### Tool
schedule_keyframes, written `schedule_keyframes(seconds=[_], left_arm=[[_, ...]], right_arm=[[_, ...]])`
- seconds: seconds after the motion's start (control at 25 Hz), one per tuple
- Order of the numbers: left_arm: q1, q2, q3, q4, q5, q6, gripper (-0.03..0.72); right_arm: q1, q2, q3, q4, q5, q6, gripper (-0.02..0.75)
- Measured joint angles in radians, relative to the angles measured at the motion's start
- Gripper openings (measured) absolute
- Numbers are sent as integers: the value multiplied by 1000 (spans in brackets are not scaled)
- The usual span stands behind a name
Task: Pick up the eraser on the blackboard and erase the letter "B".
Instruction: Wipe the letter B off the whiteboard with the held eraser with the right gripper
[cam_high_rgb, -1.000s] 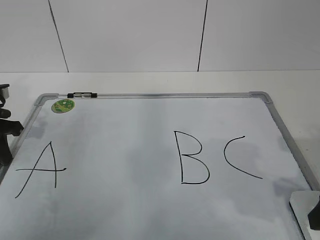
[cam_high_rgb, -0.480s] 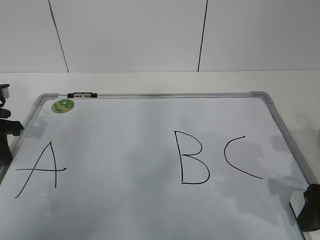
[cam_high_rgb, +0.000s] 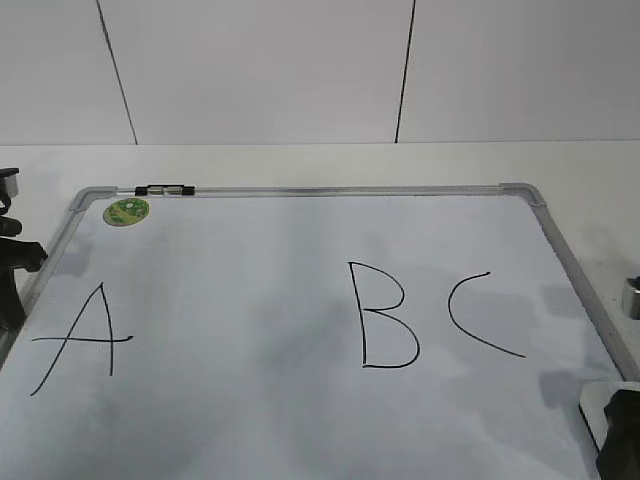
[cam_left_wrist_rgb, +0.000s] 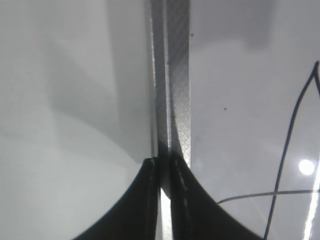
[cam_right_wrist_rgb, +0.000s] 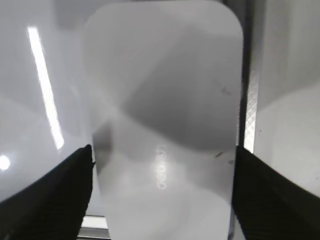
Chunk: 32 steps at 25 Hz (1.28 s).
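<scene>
The white eraser (cam_right_wrist_rgb: 165, 115) lies flat at the blackboard's (cam_high_rgb: 250, 260) near right corner, beside the grey frame. My right gripper (cam_right_wrist_rgb: 164, 152) straddles it, with both black fingers open beside its long sides. In the exterior view the gripper (cam_high_rgb: 622, 440) covers most of the eraser (cam_high_rgb: 594, 398). The letter "B" (cam_high_rgb: 385, 315) stands in black strokes right of the board's middle, untouched. My left gripper (cam_left_wrist_rgb: 165, 165) is shut and empty over the board's left frame (cam_left_wrist_rgb: 177, 75), at the left edge of the exterior view (cam_high_rgb: 10, 275).
The letter "A" (cam_high_rgb: 85, 340) is at the left and "C" (cam_high_rgb: 480, 315) right of the "B". A black-and-silver marker (cam_high_rgb: 167, 189) lies on the top frame, above a green sticker (cam_high_rgb: 126, 211). A silver cylinder (cam_high_rgb: 632, 297) shows at the right edge.
My right gripper has come down over the eraser at the near right corner, hiding most of it. The left arm and the letters have not changed.
</scene>
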Motion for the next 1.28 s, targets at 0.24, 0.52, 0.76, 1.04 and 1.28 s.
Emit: schedule_keyframes(seconds=[0.24,0.52,0.76,1.04,1.28], left_arm=[[0,0,0,0,0,0,26],[0,0,0,0,-2,0,26],[0,0,0,0,-4,0,26],[0,0,0,-2,-4,0,26],[0,0,0,-2,-4,0,26]], right_arm=[[0,7,-2,-4,2,-8,662],[0,7,-2,-23,2,-10,592],[0,7,-2,-26,4,-12,570],[0,7,-11,-29,9,-14,565],[0,9,-74,-44,65,-14,564]])
